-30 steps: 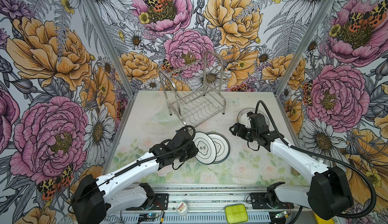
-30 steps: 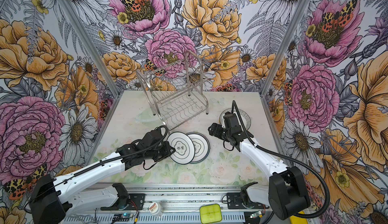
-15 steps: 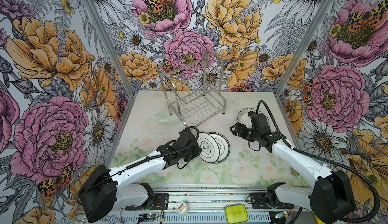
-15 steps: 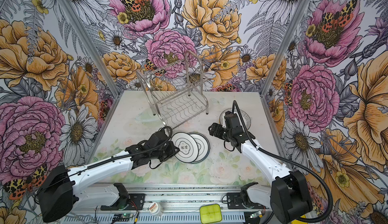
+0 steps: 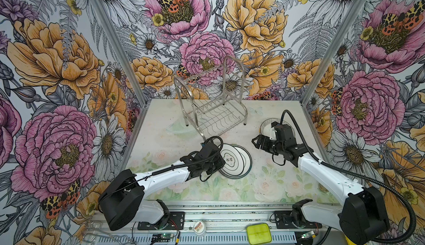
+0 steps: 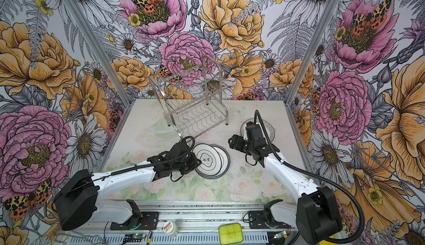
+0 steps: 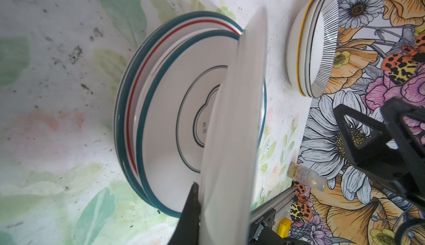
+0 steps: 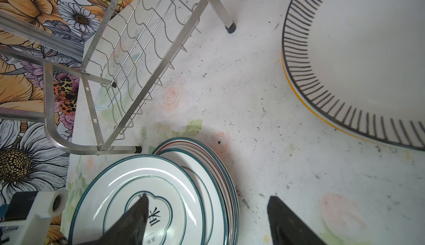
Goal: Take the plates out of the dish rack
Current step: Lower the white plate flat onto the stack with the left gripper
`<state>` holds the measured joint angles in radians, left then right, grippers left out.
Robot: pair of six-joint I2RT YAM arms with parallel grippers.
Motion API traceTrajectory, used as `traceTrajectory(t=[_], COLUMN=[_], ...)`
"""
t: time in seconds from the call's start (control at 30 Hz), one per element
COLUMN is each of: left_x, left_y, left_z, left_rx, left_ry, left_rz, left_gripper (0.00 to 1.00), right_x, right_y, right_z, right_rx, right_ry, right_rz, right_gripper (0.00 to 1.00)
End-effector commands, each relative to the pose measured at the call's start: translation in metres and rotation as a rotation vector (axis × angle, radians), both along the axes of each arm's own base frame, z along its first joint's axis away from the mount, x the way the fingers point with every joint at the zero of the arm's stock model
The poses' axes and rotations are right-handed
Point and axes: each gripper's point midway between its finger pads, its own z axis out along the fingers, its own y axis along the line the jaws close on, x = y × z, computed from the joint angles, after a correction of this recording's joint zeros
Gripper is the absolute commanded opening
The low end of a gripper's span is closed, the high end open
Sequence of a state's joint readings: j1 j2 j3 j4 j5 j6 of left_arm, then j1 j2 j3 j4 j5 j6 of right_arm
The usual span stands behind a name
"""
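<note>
Lowered since before, left end effector (image 5: 221, 162) clamps round white teal-rimmed ceramic plate (image 5: 233, 163); centre over plate stack (image 5: 248, 162), release gently. Right end effector (image 5: 254, 143) open.

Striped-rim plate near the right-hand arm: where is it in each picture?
In both top views: striped-rim plate at the table's back right, partly hidden by the right arm.
Left wrist view: seen side-on, stacked on a yellow-rimmed plate.
Right wrist view: close and large, cut off by the frame.
Shared landmark: the teal-rimmed plate stack, in all four.

Dish rack (image 5: 213, 117) behind plate stack (image 5: 239, 161); second stack (image 5: 265, 125) right.
</note>
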<state>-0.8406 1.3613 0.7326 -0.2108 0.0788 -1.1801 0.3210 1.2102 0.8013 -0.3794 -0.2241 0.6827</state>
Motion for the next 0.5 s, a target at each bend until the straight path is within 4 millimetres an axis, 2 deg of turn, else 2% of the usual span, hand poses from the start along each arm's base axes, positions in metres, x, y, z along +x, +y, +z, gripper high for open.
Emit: traceTrajectory(t=[0.0, 0.17, 0.3, 0.47], left_x=[0.000, -0.002, -0.004, -0.008], left_y=[-0.006, -0.005, -0.006, -0.003], left_z=[0.000, -0.006, -0.009, -0.012], left_rx=[-0.004, 0.008, 0.009, 0.015], left_ry=[0.009, 0.027, 0.042, 0.054], left_rz=[-0.014, -0.013, -0.018, -0.016], left_gripper=[0.04, 0.06, 0.20, 0.24], right_x=[-0.002, -0.002, -0.001, -0.001], right_y=[-0.005, -0.004, -0.004, -0.003], right_z=[0.001, 0.001, 0.002, 0.001], right_rx=[-0.021, -0.022, -0.023, -0.025], right_ry=[-0.017, -0.017, -0.021, -0.018], right_rz=[0.006, 0.009, 0.014, 0.017], right_gripper=[0.83, 0.83, 0.83, 0.83])
